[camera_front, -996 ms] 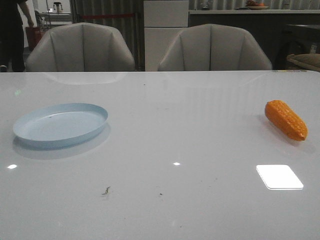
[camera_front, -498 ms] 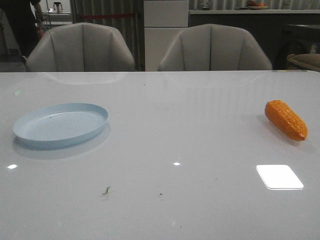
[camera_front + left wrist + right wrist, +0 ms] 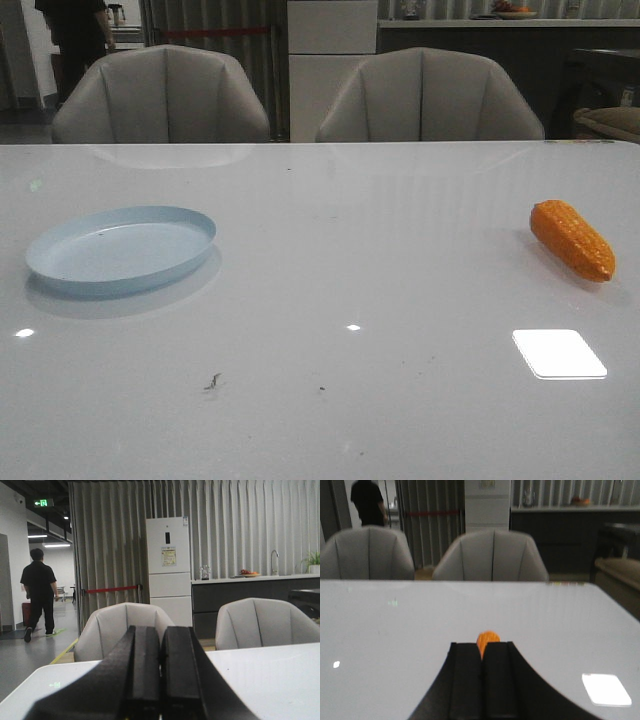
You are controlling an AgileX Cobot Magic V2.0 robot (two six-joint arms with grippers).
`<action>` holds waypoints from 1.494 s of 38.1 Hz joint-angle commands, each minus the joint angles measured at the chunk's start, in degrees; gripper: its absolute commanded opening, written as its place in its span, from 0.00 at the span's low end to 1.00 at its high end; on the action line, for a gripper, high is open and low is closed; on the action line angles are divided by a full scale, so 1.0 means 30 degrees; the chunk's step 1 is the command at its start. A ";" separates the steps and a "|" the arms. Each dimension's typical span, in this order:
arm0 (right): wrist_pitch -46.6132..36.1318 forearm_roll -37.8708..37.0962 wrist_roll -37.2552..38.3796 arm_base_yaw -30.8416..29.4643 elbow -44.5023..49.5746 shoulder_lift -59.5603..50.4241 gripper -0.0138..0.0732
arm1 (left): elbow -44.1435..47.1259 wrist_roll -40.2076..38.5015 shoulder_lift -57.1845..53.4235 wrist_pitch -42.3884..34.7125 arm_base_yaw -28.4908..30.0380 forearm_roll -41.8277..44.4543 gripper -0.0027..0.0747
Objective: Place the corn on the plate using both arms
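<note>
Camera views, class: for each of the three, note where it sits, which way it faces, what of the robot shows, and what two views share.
Front view: faces forward over the white table, showing the pale-blue plate at left and the corn at right; no robot part shows.
Left wrist view: on the left arm, facing the chairs and a fridge; left tool shut.
Right wrist view: on the right arm, facing the corn; right tool shut.
Shared: the front and right wrist views both show the corn.

Both grippers closed, neither arm visible in front view.
Left gripper (image 3: 160,680) with black fingers (image 3: 142,675) pressed together, nothing between, pointing level over table toward chairs. Right gripper (image 3: 482,690) likewise, fingers (image 3: 467,685) flush together, empty, held well above the table and aimed forward.
</note>
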 commanded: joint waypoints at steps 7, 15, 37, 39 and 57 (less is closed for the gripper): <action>-0.2647 0.0487 0.1804 -0.0154 -0.3425 -0.0221 0.22 | -0.3050 -0.0256 -0.0219 -0.1539 -0.0195 -0.0139 0.16; 0.0034 -0.2285 0.1804 -0.0154 -0.9509 0.2978 0.23 | -0.8103 -0.0256 0.3133 0.2009 -0.0195 0.2610 0.16; -0.0178 -0.2912 0.1804 -0.0135 -1.1589 1.5811 0.23 | -1.1068 -0.0256 1.6811 0.2486 -0.0195 0.2613 0.16; -0.0178 -0.2912 0.1804 -0.0135 -1.1589 1.6240 0.23 | -1.1068 -0.0256 1.7444 0.2485 -0.0195 0.1904 0.16; 0.0034 -0.2912 0.1804 -0.0135 -1.1589 1.7491 0.73 | -1.1349 -0.0256 2.1151 0.0868 0.0116 -0.4486 0.59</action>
